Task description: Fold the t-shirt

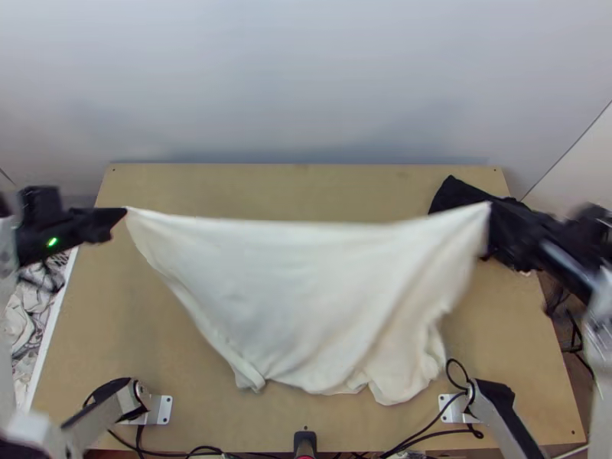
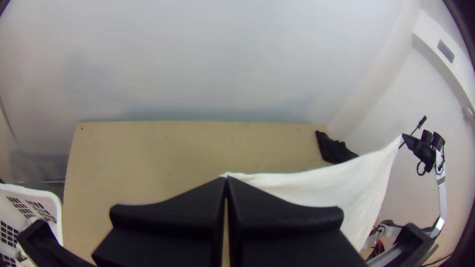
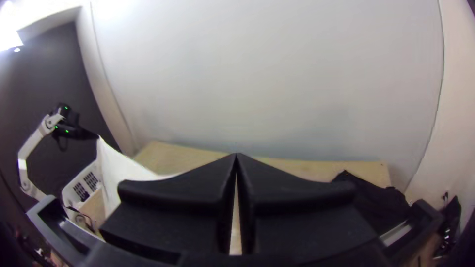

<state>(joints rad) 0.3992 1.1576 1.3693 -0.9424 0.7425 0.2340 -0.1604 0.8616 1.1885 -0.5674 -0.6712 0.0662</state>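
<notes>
Nearest, at the close edge of the surface, my arms' bases stand at the left and right, with dark cables running between them. Just beyond, the lower edge of the white t-shirt falls in uneven, rumpled folds, narrower than the top; whether those folds touch the surface I cannot tell. From there the cloth widens upward and away from me into a broad sheet, its upper edge drawn between my two grippers and sagging slightly in the middle. My left gripper has its jaws closed, tips together, pinching one upper corner out over the left side. My right gripper, well apart from it, has its jaws closed the same way on the other upper corner, where creases run down from the pinch. Beside the surface on my left sits a white basket with cloth in it. Farther off, a bunched black cloth lies near the far right corner. Behind everything rises a pale wall.
</notes>
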